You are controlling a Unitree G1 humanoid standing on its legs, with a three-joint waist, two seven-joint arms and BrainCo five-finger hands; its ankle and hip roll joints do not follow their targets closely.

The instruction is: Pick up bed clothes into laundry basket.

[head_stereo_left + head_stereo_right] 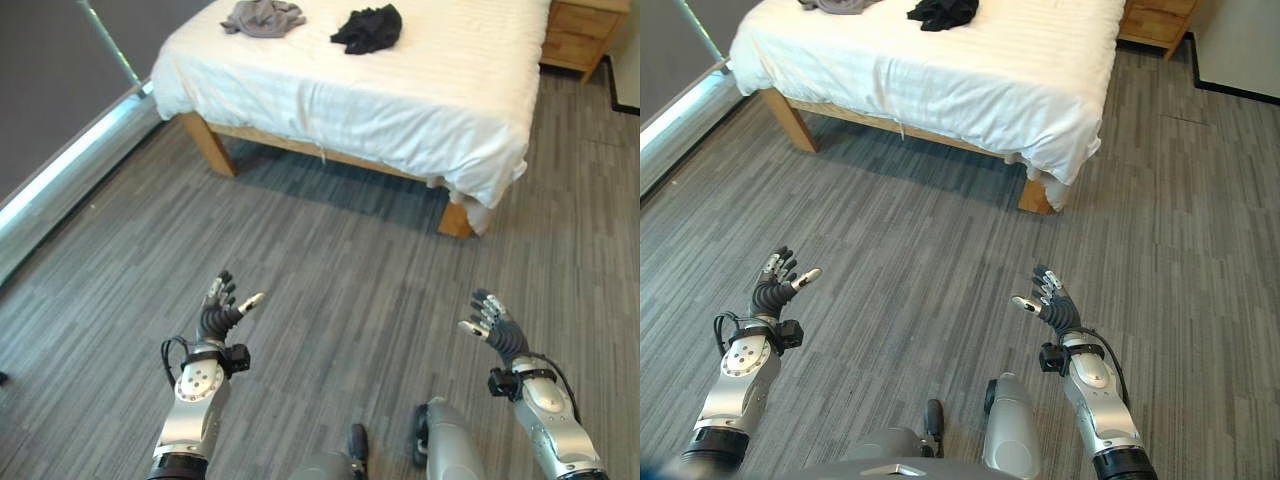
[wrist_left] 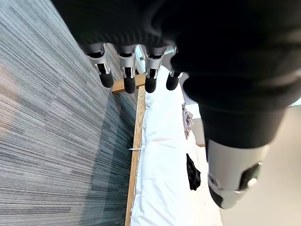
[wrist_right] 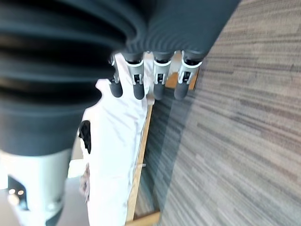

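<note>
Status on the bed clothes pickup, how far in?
Nothing done yet. The grey garment and black garment lie on the bed. Left hand and right hand are open and empty above the floor. Both pickups remain.

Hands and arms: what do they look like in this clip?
Both arms are silver-grey with rounded shells. The left hand and right hand have silver fingers with dark tips, and a dark ribbed cover over the back of the hand and wrist. A small black block sits at each wrist. No markings are legible.
</note>
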